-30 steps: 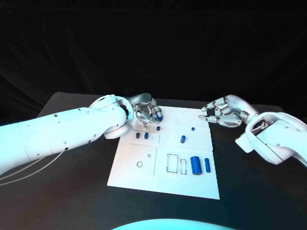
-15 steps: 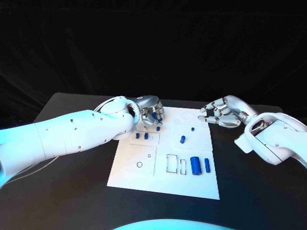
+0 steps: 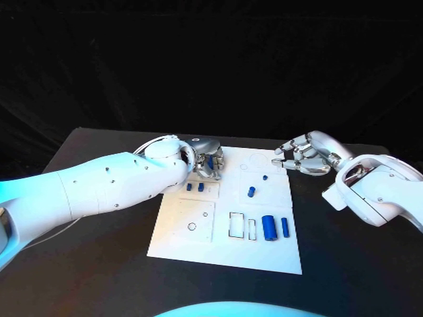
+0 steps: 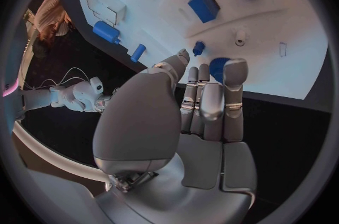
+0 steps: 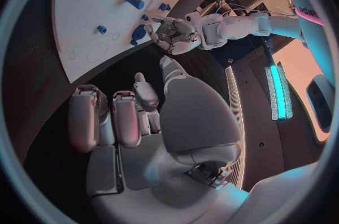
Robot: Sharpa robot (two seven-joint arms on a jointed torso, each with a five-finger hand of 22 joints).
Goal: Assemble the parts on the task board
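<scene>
From the head camera I see my left arm (image 3: 107, 185) reaching in long across the black surface (image 3: 97, 264), its wrist turned so that the left robot hand (image 3: 207, 160) points down over the far left corner of the task board (image 3: 188, 228). In the left wrist view its fingers (image 4: 234, 80) lie close together and curled inward, and a round blue part (image 4: 217, 67) sits at their tips, against the board. The thumb stands beside them, but I cannot tell if the part is truly pinched or only touched.

My right arm (image 3: 388, 198) comes in bent, with the right robot hand (image 3: 305, 155) just beyond the far right corner of the board, over the dark surface. Its fingers (image 5: 85, 117) are curled inward with nothing between them, so this hand is closed on nothing.

On the board, two small blue blocks (image 3: 194, 187) lie just below the left robot hand. A short blue peg (image 3: 252, 192) lies near the middle, and a smaller blue piece (image 3: 267, 177) lies beyond it. Near the right edge a thick blue cylinder (image 3: 271, 228) and a thin blue rod (image 3: 286, 228) lie side by side, close but apart.
</scene>
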